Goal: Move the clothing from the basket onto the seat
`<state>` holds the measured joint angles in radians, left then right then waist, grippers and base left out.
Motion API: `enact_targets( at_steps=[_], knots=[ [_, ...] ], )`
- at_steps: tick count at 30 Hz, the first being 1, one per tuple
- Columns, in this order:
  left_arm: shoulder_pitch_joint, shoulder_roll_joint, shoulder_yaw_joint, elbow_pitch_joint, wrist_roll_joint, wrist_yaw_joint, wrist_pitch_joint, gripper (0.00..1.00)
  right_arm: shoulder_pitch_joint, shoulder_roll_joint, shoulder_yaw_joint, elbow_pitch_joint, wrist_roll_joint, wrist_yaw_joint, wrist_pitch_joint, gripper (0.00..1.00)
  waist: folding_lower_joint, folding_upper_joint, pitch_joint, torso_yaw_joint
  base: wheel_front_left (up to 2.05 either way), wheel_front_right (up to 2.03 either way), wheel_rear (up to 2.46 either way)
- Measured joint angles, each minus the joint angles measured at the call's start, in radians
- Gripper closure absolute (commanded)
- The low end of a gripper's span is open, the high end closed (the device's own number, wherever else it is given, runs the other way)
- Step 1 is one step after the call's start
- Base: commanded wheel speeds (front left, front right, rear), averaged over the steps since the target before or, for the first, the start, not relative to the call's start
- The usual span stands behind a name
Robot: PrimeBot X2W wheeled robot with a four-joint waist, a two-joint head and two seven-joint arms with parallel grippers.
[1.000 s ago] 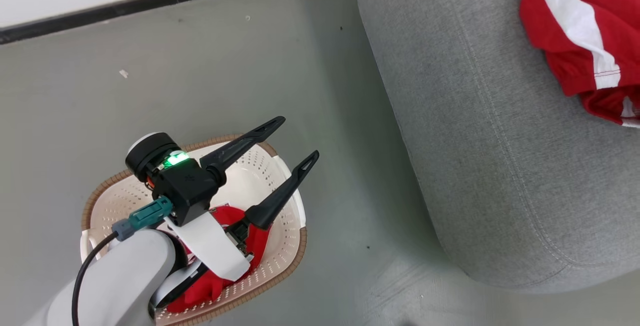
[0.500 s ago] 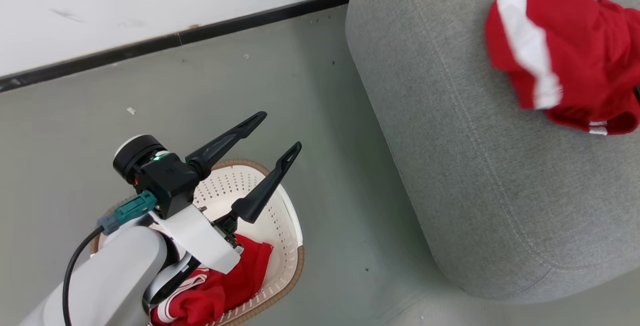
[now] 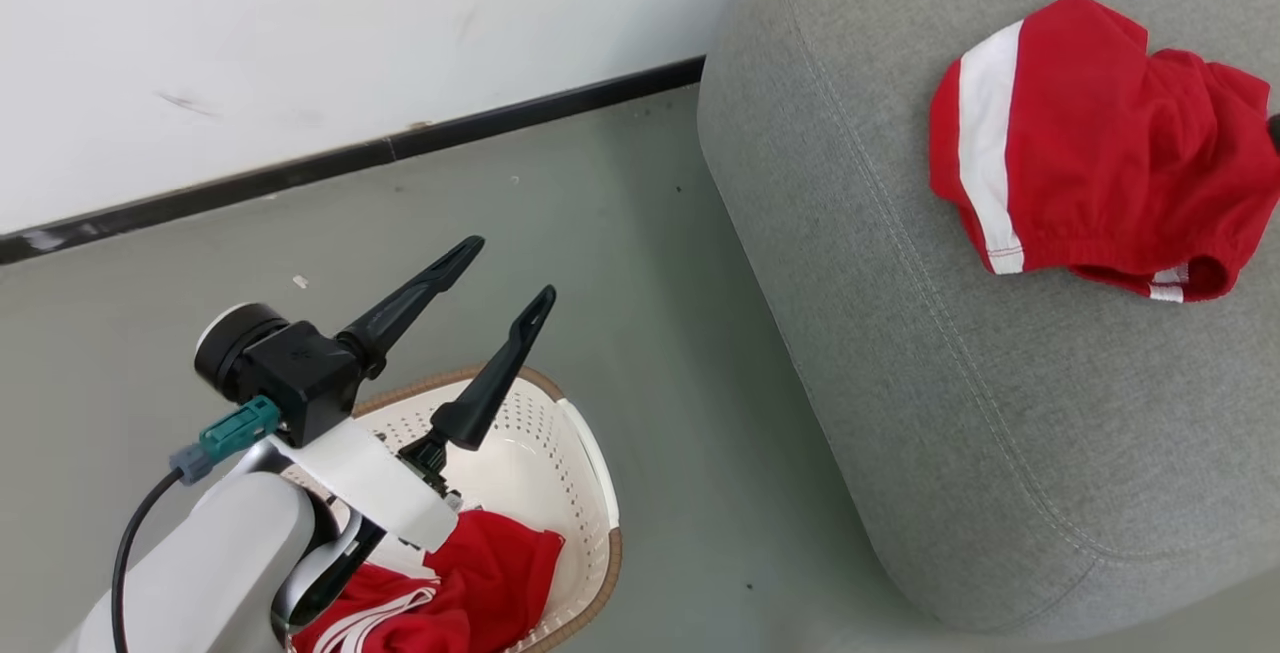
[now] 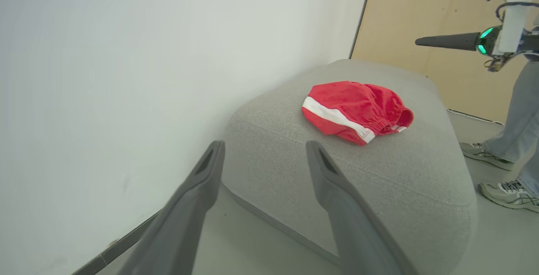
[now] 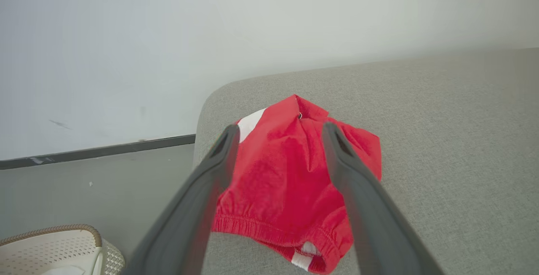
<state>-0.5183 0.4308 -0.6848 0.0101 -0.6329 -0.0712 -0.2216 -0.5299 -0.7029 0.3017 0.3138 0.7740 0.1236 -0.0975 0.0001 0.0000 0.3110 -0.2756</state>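
Note:
The cream basket (image 3: 598,463) stands on the floor at lower left, with red and white clothing (image 3: 490,573) in its bottom. My left gripper (image 3: 508,271) hangs open and empty above the basket's far rim, fingers pointing toward the wall. Red shorts with a white stripe (image 3: 1080,183) lie on the grey seat (image 3: 950,413). My right gripper (image 5: 280,128) is open and empty, just above the shorts (image 5: 290,169), apart from them. The left wrist view looks between my left gripper's (image 4: 265,145) fingers at the seat (image 4: 379,174), the shorts (image 4: 358,110) and my right gripper (image 4: 421,41) above them.
A white wall with a black skirting (image 3: 350,158) runs behind the grey floor. A person's legs and grey shoes (image 4: 505,190) stand beyond the seat's far end. A tan panel (image 4: 421,5) stands behind. The basket's rim (image 5: 54,229) sits at the right wrist view's lower left.
The head camera has tilted up, showing more wall. My left gripper, still open, has risen from over the basket's inside to its far rim. The shorts on the seat have settled flatter.

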Motion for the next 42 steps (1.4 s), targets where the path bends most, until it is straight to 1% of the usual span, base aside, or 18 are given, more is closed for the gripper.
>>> enact_targets(
  at_steps=[3, 8, 13, 23, 29, 32, 36, 42],
  knots=[
    [0.01, 0.0, 0.012, 0.005, -0.001, 0.009, -0.001, 0.0, 0.0, 0.0, 0.003, -0.012, -0.001, 0.0, -0.01, 0.0, 0.0, 0.0, -0.012, 0.008, 0.0, 0.0, 0.0],
    [0.026, -0.004, 0.045, 0.016, -0.017, 0.036, -0.009, 0.0, -0.001, 0.002, 0.012, -0.019, -0.001, 0.0, -0.035, 0.0, 0.0, 0.0, -0.039, 0.035, 0.0, 0.0, 0.0],
    [0.062, -0.007, 0.072, 0.029, -0.02, 0.065, -0.01, 0.0, -0.001, 0.021, 0.034, -0.021, -0.003, 0.0, -0.054, 0.0, 0.0, 0.0, -0.064, 0.069, 0.0, 0.0, 0.0],
    [0.125, -0.007, 0.124, 0.065, -0.05, 0.108, -0.022, 0.0, 0.015, 0.048, 0.065, -0.009, -0.072, 0.0, -0.096, 0.0, 0.0, 0.0, -0.113, 0.144, 0.0, 0.0, 0.0],
    [0.169, -0.022, 0.149, 0.092, -0.065, 0.123, -0.024, 0.0, 0.037, 0.091, 0.049, 0.004, -0.084, 0.0, -0.123, 0.0, 0.0, 0.0, -0.142, 0.189, 0.0, 0.0, 0.0],
    [0.192, -0.03, 0.179, 0.107, -0.082, 0.141, -0.027, 0.0, 0.075, 0.119, 0.041, 0.016, -0.088, 0.0, -0.133, 0.0, 0.0, 0.0, -0.159, 0.209, 0.0, 0.0, 0.0],
    [0.219, -0.04, 0.203, 0.125, -0.089, 0.148, -0.028, 0.0, 0.122, 0.158, 0.033, 0.021, -0.097, 0.0, -0.142, 0.0, 0.0, 0.0, -0.183, 0.233, 0.0, 0.0, 0.0],
    [0.252, -0.049, 0.217, 0.145, -0.089, 0.148, -0.028, 0.0, 0.189, 0.214, 0.009, 0.02, -0.114, 0.0, -0.15, 0.0, 0.0, 0.0, -0.219, 0.262, 0.0, 0.0, 0.0]
  ],
)
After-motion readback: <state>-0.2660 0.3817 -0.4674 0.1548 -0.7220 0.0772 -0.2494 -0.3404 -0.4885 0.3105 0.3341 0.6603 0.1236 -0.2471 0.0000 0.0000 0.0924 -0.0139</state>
